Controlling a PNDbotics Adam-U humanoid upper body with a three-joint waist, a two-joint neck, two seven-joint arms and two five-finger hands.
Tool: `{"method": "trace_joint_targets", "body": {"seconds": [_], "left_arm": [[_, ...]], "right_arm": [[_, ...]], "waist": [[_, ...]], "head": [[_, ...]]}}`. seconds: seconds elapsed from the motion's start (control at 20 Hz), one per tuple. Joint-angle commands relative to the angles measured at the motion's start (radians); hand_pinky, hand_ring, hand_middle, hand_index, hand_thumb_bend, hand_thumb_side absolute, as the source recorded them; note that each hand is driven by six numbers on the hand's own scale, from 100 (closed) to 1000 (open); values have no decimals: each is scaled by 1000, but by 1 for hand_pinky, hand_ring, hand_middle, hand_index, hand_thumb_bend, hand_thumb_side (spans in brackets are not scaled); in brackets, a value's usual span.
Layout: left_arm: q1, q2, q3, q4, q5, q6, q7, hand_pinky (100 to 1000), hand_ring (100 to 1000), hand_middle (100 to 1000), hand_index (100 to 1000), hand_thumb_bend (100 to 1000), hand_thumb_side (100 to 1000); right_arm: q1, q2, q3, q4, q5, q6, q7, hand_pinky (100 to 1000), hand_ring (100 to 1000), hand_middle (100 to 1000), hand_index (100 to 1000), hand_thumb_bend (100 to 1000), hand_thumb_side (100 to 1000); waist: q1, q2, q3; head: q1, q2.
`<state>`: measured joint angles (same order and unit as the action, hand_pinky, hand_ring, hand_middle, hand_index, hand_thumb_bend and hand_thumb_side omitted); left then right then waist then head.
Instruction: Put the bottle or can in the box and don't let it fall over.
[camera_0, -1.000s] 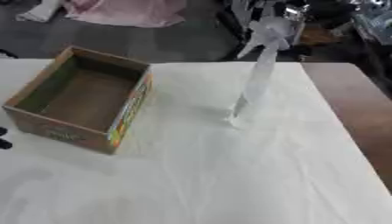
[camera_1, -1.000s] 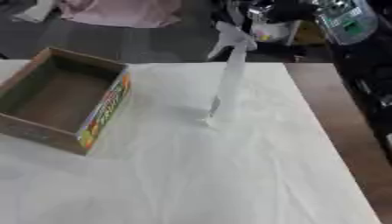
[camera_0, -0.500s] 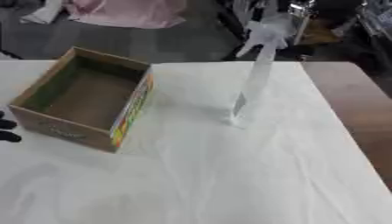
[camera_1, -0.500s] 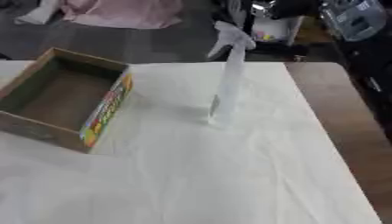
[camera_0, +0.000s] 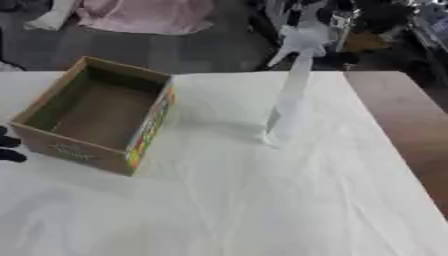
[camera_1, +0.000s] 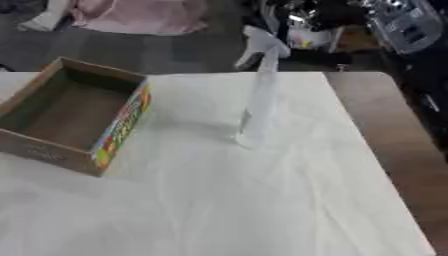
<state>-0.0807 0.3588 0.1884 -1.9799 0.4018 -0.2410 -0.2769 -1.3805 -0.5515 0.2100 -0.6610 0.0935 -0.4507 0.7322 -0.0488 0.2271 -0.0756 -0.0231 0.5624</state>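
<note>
Spray bottle (camera_0: 289, 100), tall, pale and slender with a trigger head, stands upright on the white-covered worktop (camera_1: 219, 200), well apart from the open cardboard box (camera_0: 92, 115) to its left and not yet touched; neither has shifted over the last second, so the task has not begun. Changes: the right robot arm has moved a little, and dark fingertips of the left robot hand (camera_0: 9, 149) now show a little further in at the left eye view's left edge, just beside the box's near corner. That hand is mostly cut off, so its fingers cannot be judged open or curled, and the right robot hand shows at the upper right of both views.
</note>
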Motion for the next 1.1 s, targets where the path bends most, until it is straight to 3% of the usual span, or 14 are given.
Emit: {"method": "trace_joint_targets", "body": {"seconds": [0.05,1.1], "left_arm": [[-7,9,4,-20,7,-1,1,605,676,663,900,122,779],[-9,3,3,-20,1,11,-2,602,666,651,894,126,783]], "right_arm": [[-17,-31,-3,-7,9,-179,175,822,1000,870,938,156,571],[-10,10,12,34,37,-183,175,809,1000,857,930,154,594]], "waist": [[5,-24,0],[-1,-16,2]], "head": [[-2,-2],[-12,0]]}}
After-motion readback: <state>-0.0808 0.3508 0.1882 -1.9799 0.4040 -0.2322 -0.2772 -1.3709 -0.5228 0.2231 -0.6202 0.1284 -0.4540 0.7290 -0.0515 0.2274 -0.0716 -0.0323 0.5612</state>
